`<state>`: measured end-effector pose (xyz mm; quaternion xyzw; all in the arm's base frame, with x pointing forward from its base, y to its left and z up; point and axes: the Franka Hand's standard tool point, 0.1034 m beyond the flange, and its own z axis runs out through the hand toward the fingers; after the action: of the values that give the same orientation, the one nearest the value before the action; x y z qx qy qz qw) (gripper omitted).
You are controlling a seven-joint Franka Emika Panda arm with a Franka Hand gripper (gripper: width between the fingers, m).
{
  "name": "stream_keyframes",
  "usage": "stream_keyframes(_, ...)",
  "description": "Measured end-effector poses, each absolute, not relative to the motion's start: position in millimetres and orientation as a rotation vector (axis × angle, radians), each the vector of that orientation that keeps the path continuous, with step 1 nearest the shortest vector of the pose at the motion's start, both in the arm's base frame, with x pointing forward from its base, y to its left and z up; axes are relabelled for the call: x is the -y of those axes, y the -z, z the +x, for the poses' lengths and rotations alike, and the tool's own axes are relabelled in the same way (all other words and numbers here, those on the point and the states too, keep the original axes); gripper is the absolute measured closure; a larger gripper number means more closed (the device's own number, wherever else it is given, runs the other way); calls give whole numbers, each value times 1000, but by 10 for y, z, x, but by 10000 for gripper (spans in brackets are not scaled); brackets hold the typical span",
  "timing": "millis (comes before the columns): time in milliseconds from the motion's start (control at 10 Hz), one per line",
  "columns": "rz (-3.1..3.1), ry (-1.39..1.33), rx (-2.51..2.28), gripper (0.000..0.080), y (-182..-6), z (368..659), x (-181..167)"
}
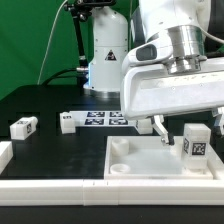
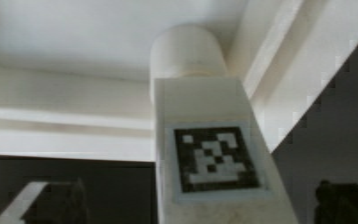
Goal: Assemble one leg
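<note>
- Black table [image 1: 60, 145] across the lower frame, a green curtain [image 1: 30, 45] at upper left, and the arm's white base [image 1: 105, 55] at top centre.
- A white rail [image 1: 60, 188] runs along the bottom edge, with a cut-off white part [image 1: 4, 152] at the far left.
- The tray [image 1: 118, 160] sits lower right, its walls raised and a socket showing in its near left corner.
- The marker board [image 1: 105, 120] lies flat at mid-frame, two rows of black-and-white square tags on it.
- Three loose pieces rest on the table: a left leg [image 1: 23, 126] at the left, a middle leg [image 1: 67, 121] just beside the marker board's left end, and a third at its right end, partly hidden behind the gripper.
- Each of the first two carries a square black-and-white tag, pattern only, too small to make out further.
- Now the leg [image 1: 195, 140]: it stands upright at the right of the frame, inside the tray, tag facing the camera.
- In the wrist view the leg [image 2: 202, 130] fills the centre, its tag blurred, its rounded end tucked into a tray [image 2: 87, 100] corner; whether it is seated in a socket cannot be told.
- The gripper [image 2: 194, 203] hangs right over it at upper right of the exterior view, spread wide.
- Its dark fingers [image 2: 37, 200] show on either side of the leg, a clear gap each side, gripping nothing.
</note>
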<state>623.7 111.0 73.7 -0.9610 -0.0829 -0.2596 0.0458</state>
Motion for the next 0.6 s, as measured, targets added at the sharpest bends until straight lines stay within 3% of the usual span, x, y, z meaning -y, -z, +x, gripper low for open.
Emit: stream_keyframes(600, -2951, 666, 197, 150, -812, 6194, -1143)
